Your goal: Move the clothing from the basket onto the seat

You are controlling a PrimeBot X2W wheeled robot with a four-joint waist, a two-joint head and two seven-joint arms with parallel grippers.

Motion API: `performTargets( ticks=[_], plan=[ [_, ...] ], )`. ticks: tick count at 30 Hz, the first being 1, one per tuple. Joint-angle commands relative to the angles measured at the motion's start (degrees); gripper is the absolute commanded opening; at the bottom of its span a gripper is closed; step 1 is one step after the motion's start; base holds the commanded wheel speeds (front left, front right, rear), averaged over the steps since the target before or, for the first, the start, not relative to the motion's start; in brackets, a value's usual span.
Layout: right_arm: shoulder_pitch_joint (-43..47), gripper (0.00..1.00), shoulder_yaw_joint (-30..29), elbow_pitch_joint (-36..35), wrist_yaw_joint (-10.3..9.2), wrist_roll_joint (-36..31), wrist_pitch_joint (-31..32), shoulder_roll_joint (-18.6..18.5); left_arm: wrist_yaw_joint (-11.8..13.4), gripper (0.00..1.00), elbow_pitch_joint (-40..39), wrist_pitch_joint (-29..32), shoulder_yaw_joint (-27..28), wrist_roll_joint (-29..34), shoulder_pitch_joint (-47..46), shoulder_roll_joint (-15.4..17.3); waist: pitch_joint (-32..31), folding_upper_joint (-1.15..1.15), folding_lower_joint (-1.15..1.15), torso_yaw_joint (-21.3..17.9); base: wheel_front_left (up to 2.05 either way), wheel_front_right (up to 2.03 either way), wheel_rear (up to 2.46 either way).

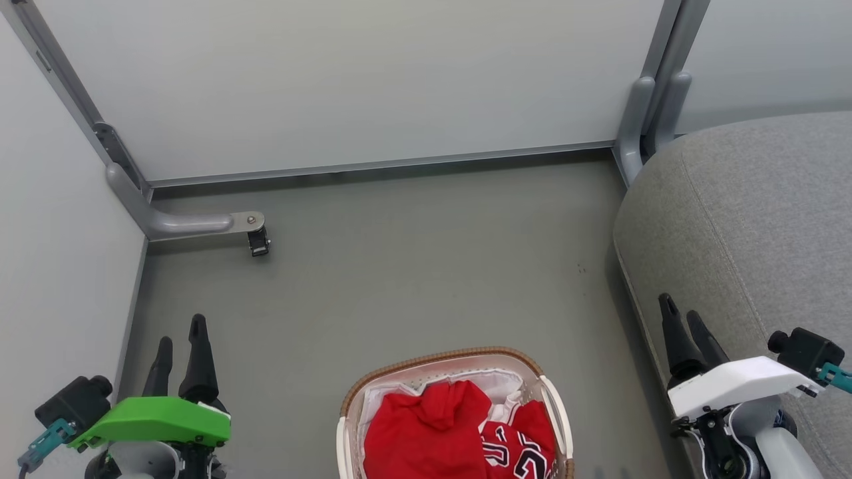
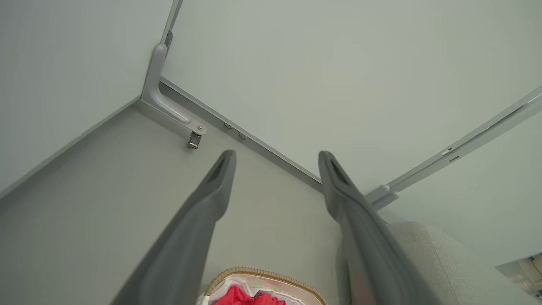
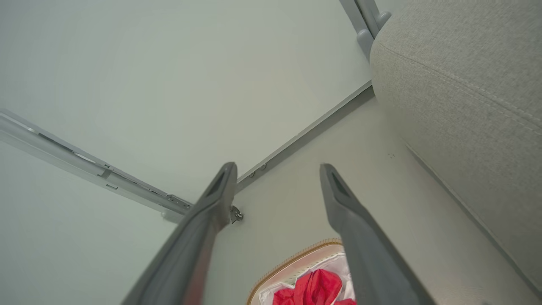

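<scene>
Jaws on both arms stand spread wide, nothing in either. L gripper (image 1: 180, 331) hangs over the floor (image 1: 399, 266) at lower left. R gripper (image 1: 680, 308) sits at lower right, in front of the seat (image 1: 752, 219) edge. Both are well apart from the basket (image 1: 439, 354).

All the clothing (image 1: 452, 426) lies heaped in the basket, btw the two arms at bottom centre of the head view: plain top (image 1: 413, 436) on the left, jersey (image 1: 522, 452) w/ numerals on the right, white liner (image 1: 496, 382) showing behind. Seat is to the robot's right of the basket & bare where visible; can't tell if the two touch.

Step, as I judge it: the very start. No garment is out yet & no reach is underway.

Next move prob. calls for:
- one arm swinging inward & down over the heap; R is nearer the seat, so it suits the carry
- pinching a thick fold of red cloth only, not the liner
- lifting high enough to clear the rim, since the 2 garments overlap & may drag each other
- carrying right over the seat, then letting go

Basket is cut off by the frame bottom, so a bend at the waist may be needed first.
</scene>
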Motion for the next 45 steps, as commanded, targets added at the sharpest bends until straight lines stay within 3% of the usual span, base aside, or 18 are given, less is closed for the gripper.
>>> performTargets(
  ticks=[1,19,45],
  plan=[
    [-1.5,1.00,0.5,-0.2,0.02,-2.2,-0.8,-0.7,0.2,1.00,-0.3,-0.6,-0.4,2.6,-0.1,0.7,0.0,0.00,0.00,0.0,0.00,0.00,0.00],
    [-2.2,1.00,1.9,2.0,0.02,-16.4,-3.7,-0.7,1.8,1.00,0.3,-3.6,-2.5,14.9,0.5,1.7,0.4,0.00,0.00,-0.6,0.00,0.00,0.00],
    [-3.0,1.00,3.2,5.3,0.02,-31.2,-7.2,-0.4,2.1,1.00,1.2,-7.2,-3.0,28.2,1.7,1.1,0.8,0.00,0.00,-1.2,0.00,0.00,0.00]
  ],
)
